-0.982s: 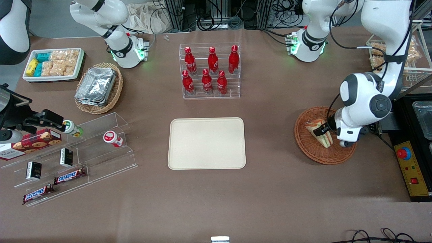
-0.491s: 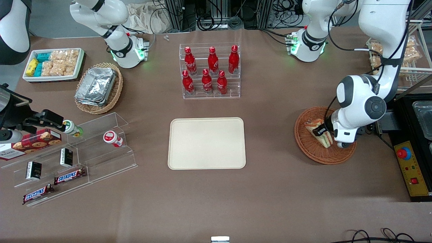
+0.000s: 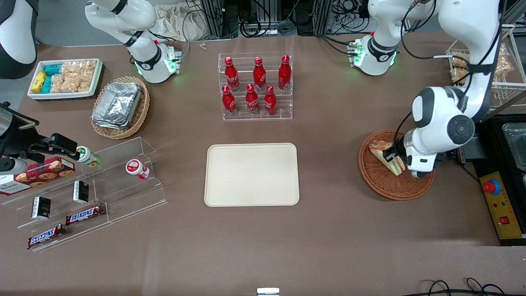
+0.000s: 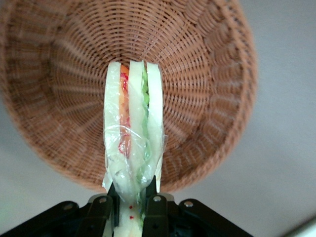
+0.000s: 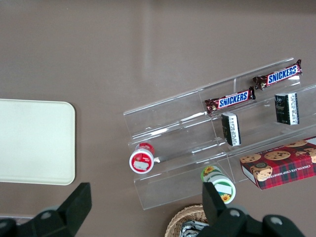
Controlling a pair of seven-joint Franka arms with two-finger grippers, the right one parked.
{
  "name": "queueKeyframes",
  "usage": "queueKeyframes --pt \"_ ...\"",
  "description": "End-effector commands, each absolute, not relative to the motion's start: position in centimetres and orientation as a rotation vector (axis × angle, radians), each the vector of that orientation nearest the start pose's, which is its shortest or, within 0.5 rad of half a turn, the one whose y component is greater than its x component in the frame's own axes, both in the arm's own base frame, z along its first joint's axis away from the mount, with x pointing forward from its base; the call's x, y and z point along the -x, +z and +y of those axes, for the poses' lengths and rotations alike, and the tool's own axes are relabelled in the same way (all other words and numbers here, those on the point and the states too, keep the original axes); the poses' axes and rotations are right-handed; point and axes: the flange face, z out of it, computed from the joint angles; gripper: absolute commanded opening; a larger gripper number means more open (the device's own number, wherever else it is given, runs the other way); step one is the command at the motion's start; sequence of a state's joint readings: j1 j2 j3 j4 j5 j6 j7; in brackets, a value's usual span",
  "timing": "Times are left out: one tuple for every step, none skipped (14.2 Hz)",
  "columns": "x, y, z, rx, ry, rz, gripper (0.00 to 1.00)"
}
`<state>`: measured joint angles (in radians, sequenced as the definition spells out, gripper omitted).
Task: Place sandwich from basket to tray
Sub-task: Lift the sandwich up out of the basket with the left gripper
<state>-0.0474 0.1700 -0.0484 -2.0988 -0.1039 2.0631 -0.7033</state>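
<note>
One gripper [image 4: 131, 200] clamping sandwich [image 4: 132, 138], above basket [image 4: 207, 74]

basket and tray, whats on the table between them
Nothing: in the front view only bare brown tabletop lies between the wicker basket and the cream tray. The left gripper holds the sandwich over the basket.

Brown table [image 3: 328, 230], cable clutter [image 3: 263, 20] at edge.
</note>
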Motion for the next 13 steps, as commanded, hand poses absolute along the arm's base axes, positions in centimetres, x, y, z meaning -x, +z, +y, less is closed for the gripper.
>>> queueKeyframes --pt "-56.1 40.6 -6.2 2.963 0.347 -1.019 0.0" --pt "-56.9 43.0 -6.4 2.972 0.349 -1.002 0.0" --pt "-57.5 45.4 -6.4 2.982 0.35 -0.992 0.0" --pt "-58.1 47.1 -6.5 2.988 0.352 -0.981 0.0" --pt "-58.4 48.9 -6.5 2.999 0.354 -0.962 0.0" --pt "-58.7 50.3 -6.7 3.024 0.356 -0.901 0.0" --pt "-59.5 51.2 -7.1 3.044 0.359 -0.845 0.0" --pt "-59.7 52.0 -8.8 3.055 0.383 -0.786 0.0" --pt "-60.0 52.4 -10.6 3.066 0.389 -0.741 0.0" --pt "-60.1 52.8 -11.8 3.082 0.385 -0.715 0.0" --pt "-59.8 52.8 -13.4 3.1 0.39 -0.667 0.0" --pt "-59.1 53.1 -15.9 3.119 0.391 -0.596 0.0" --pt "-58.8 52.9 -17.6 3.134 0.39 -0.549 0.0"
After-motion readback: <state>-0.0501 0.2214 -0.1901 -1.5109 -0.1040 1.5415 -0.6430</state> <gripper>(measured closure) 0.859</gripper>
